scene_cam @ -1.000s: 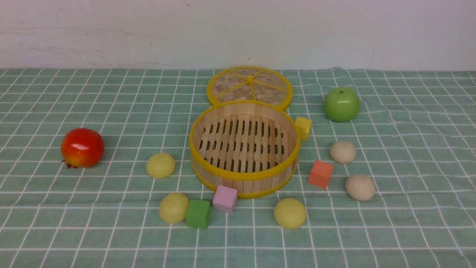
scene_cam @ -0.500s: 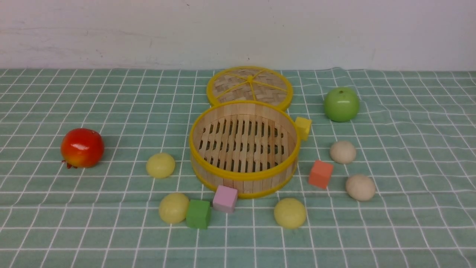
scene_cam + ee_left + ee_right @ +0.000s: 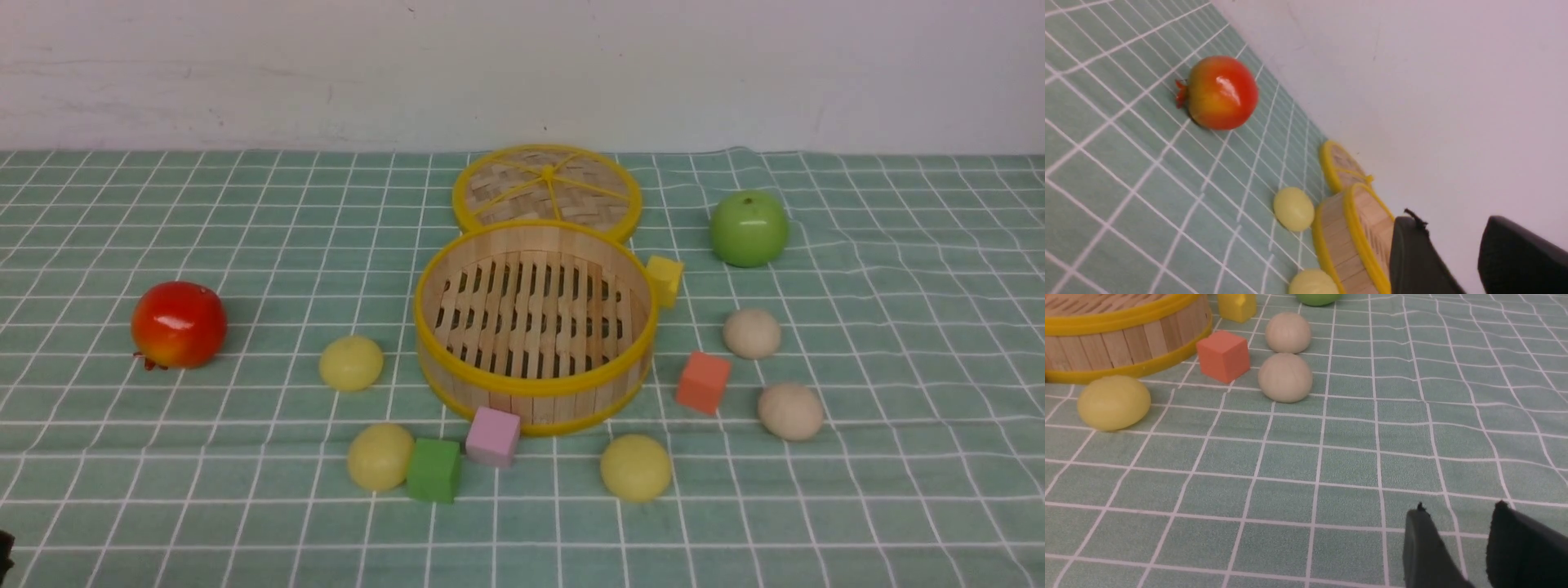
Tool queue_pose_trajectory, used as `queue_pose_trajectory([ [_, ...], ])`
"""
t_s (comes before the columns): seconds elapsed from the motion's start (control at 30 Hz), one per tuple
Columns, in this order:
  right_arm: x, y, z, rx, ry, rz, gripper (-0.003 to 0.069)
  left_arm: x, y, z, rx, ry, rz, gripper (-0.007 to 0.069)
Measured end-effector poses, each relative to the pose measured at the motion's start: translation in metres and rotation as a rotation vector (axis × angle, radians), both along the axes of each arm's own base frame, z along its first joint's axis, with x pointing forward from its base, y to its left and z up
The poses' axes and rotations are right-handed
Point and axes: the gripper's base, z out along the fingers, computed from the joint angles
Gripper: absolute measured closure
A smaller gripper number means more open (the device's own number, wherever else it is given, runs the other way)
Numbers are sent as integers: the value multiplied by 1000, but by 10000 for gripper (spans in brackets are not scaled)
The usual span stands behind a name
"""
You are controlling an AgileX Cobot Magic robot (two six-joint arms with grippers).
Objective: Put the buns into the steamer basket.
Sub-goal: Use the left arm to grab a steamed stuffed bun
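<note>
My tabletop [image 3: 898, 506] wears a green cloth crossed with white lines, rippled toward the right. On it sits the round steamer basket [image 3: 535, 406], with the woven lid [image 3: 522, 184] just behind. A yellow cube [image 3: 664, 280] lies beside the basket's right side, a pink cube [image 3: 493, 437] by its front. To the left I have a red fruit [image 3: 179, 325], one yellow bun [image 3: 351, 363], and nearer me another yellow bun [image 3: 381, 457] against a green cube [image 3: 433, 470]. Front and right of the basket rests a third yellow bun [image 3: 636, 468]. Further right are an orange cube [image 3: 704, 382], two beige buns [image 3: 790, 412] and, farther back, a green apple [image 3: 749, 229].
</note>
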Motion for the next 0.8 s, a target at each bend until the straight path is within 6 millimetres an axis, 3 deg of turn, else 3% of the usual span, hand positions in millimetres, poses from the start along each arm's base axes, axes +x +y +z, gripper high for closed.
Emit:
queue_pose_trajectory([
  [0.1,0,0,0,0,0,0,419,-3,-5,13,26,22,-53,415],
  [0.23,0,0,0,0,0,0,419,-2,-20,67,292,180,-245,528],
  [0.3,0,0,0,0,0,0,419,5,-26,82,379,297,-354,571],
  [0.33,0,0,0,0,0,0,419,15,-29,94,421,389,-432,595],
  [0.5,0,0,0,0,0,0,419,58,-35,108,471,666,-646,638],
  [0.57,0,0,0,0,0,0,419,83,-36,108,468,746,-690,638],
  [0.6,0,0,0,0,0,0,419,106,-35,105,475,792,-714,638],
  [0.7,0,0,0,0,0,0,419,140,-37,98,493,836,-738,638],
  [0.8,0,0,0,1,0,0,419,169,-58,93,566,830,-806,638],
])
